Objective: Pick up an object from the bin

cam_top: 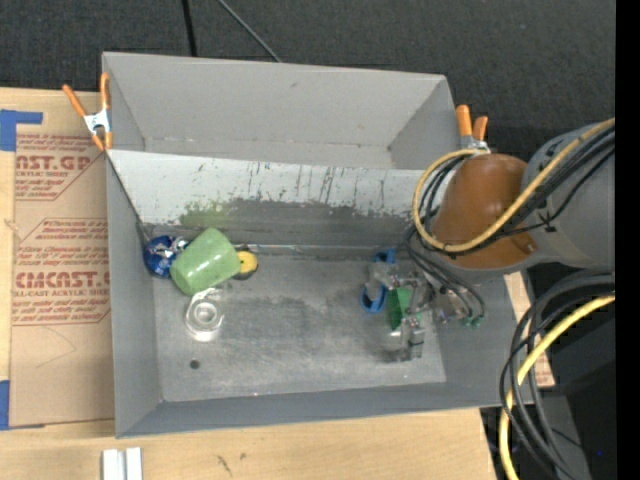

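Blue curved piece [377, 294] (a green bit [396, 311] beside it) lies at the jaws, their grip unclear.

I read red print on the cardboard [50, 268] left of the bin [280, 98]: large letters ending in "CAST.G", printed twice, and under the lower one a small line, "CAST ACRYLIC SHEET". The other print I can't make out.

Light even, moderately bright, falling from above. Back wall of bin [280, 98] at 12 o'clock brightest, floor duller. Soft shadow beneath my arm [580, 208] at 4 o'clock. Sheen on my orange cover [480, 213]. Glint on clear cup [203, 316] at 8 o'clock.
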Available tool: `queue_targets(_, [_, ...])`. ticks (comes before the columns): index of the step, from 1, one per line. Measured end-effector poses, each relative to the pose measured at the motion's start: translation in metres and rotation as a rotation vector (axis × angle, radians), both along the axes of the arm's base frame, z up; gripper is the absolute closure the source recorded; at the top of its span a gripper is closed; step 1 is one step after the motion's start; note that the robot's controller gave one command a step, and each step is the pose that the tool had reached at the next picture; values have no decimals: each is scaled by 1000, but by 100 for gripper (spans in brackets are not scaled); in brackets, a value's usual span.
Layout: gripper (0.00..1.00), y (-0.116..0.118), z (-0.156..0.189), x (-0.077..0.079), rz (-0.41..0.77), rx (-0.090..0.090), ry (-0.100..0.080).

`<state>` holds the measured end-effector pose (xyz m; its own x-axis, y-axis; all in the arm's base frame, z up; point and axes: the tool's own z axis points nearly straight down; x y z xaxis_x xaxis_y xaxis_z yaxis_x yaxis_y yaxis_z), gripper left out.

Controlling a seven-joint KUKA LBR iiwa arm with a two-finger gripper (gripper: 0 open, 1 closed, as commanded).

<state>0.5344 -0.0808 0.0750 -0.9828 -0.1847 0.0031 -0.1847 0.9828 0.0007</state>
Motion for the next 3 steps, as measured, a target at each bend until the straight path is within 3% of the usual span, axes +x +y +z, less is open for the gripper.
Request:
queue_targets(1, [0,-50,-5,32,440,0,-6])
queue_targets(2, [100,-49,-5,32,440,2,-6])
queue_targets(3, [100,-52,161,26,401,-4,-14])
